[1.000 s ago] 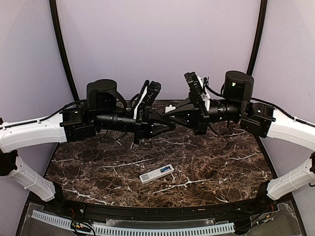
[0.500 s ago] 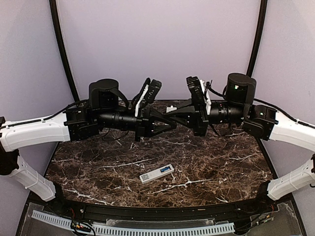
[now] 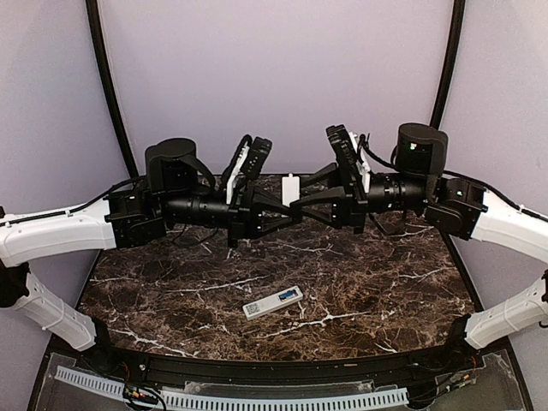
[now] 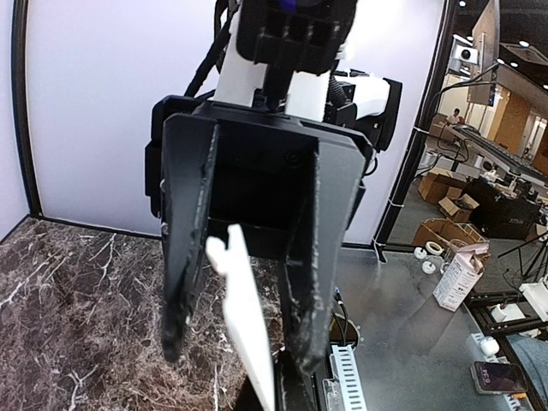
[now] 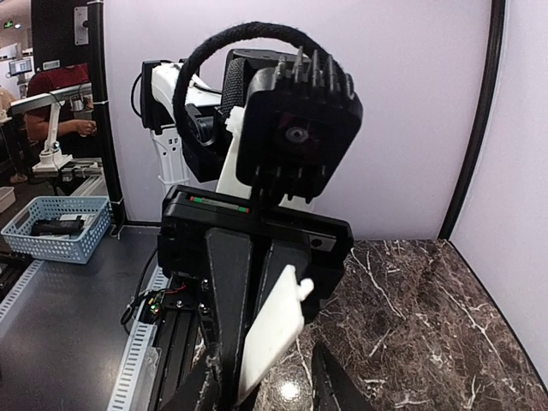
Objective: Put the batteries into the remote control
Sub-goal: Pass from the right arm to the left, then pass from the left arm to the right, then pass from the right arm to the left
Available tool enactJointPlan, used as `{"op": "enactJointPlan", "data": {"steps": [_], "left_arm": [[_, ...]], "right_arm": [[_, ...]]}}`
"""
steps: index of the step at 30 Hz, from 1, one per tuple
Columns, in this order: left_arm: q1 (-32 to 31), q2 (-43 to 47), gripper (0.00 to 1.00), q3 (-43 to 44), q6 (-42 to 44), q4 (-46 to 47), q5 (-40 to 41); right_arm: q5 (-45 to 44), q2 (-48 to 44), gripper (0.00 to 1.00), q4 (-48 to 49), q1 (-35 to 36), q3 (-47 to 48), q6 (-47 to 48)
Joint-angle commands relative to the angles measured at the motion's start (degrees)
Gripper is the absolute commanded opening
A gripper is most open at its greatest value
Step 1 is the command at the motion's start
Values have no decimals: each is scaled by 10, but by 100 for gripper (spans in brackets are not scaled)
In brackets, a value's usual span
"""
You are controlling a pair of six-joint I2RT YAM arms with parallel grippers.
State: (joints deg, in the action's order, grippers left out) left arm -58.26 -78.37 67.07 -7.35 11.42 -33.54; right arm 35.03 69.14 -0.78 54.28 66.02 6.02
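The left gripper (image 5: 253, 342) pinches a short flat white plastic cover plate (image 3: 290, 188) whose free end stands between the parted fingers of the right gripper (image 4: 241, 338), while the slim white rectangular remote control (image 3: 272, 302) lies well below both on the dark marbled table (image 3: 385, 291).

Readable text: none that I can make out right now.
Slim white rectangular remote control (image 3: 273, 302): its markings are too small for me to read.
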Motion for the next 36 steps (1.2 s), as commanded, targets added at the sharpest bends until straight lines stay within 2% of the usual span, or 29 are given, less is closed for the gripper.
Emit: {"op": "enactJointPlan", "data": {"steps": [1,8,20,24,25,26,27,28,30,34,36], "left_arm": [[4,27,0,-11,23,20,8],[4,24,0,-10,34,13,11],[4,24,0,-8,39,7,13],[4,25,0,-8,38,6,10],[4,25,4,-9,31,5,14],[4,27,25,-11,28,3,19],[5,28,36,-11,25,-6,21],[5,30,53,-10,24,-13,22],[7,32,63,-9,26,-37,15],[20,44,65,-9,29,-85,4],[24,46,62,1,34,-130,1]], "right_arm": [[29,-16,34,5,-21,-18,-59],[62,7,29,23,-28,-10,-139],[114,39,0,41,-28,16,-171],[132,42,0,12,-28,28,-153],[132,42,0,-13,-30,31,-140],[134,42,0,-35,-33,36,-127],[141,42,0,-64,-36,44,-111],[151,44,0,-98,-41,55,-87],[162,53,0,-198,-47,91,-23],[168,99,0,-428,-50,197,108],[158,123,0,-503,-48,237,145]]}}
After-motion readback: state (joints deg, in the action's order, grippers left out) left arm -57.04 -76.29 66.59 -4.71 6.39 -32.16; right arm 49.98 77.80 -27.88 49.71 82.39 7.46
